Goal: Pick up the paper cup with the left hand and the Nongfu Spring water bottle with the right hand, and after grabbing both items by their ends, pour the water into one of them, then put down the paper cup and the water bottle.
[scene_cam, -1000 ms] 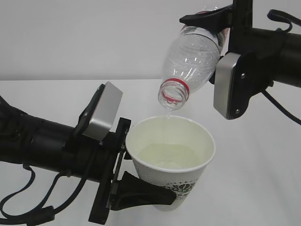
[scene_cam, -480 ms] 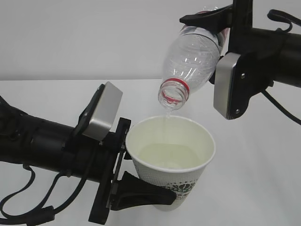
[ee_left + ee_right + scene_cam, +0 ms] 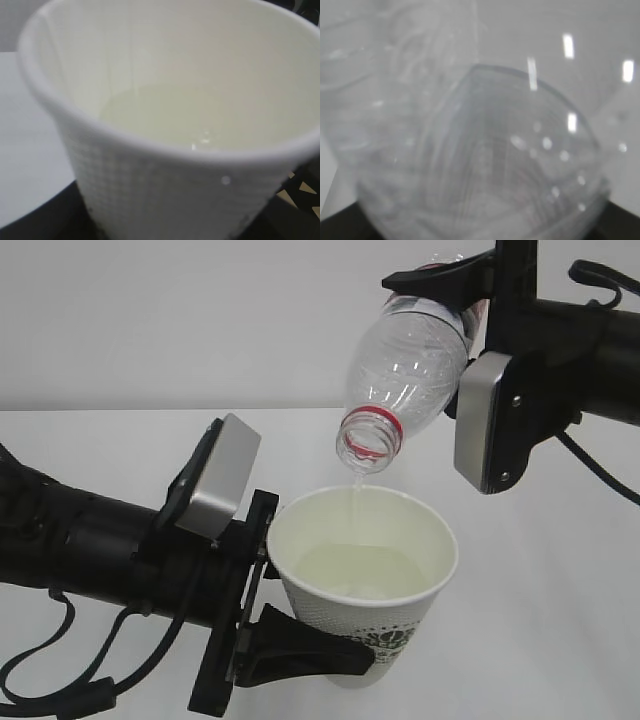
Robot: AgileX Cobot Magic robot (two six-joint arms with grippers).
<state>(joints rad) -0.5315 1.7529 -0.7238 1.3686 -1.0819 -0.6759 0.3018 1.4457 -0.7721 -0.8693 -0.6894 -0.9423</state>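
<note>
Nearest the camera, the left hand is clamped on the cup low on its wall, one finger wrapped round the base at the front and the other pressed to the far side, mostly hidden. The cup is held upright and raised off the table, and the water already fills its lower part, as the left wrist view also shows.

Just above and beyond the cup, the bottle is tilted mouth-down, its open neck over the far rim. A thin stream is seen falling from the mouth into the cup. The right hand is closed on the bottle's base end, above the cup; in the right wrist view only blurred clear plastic is seen.

The pour is judged to be near its end, since little water appears left in the bottle. The mouth should be kept over the cup's middle rather than its rim, the tilt changed slowly, and the cup held level and steady. A hard squeeze on the thin paper wall should be avoided, lest it buckle and spill.
</note>
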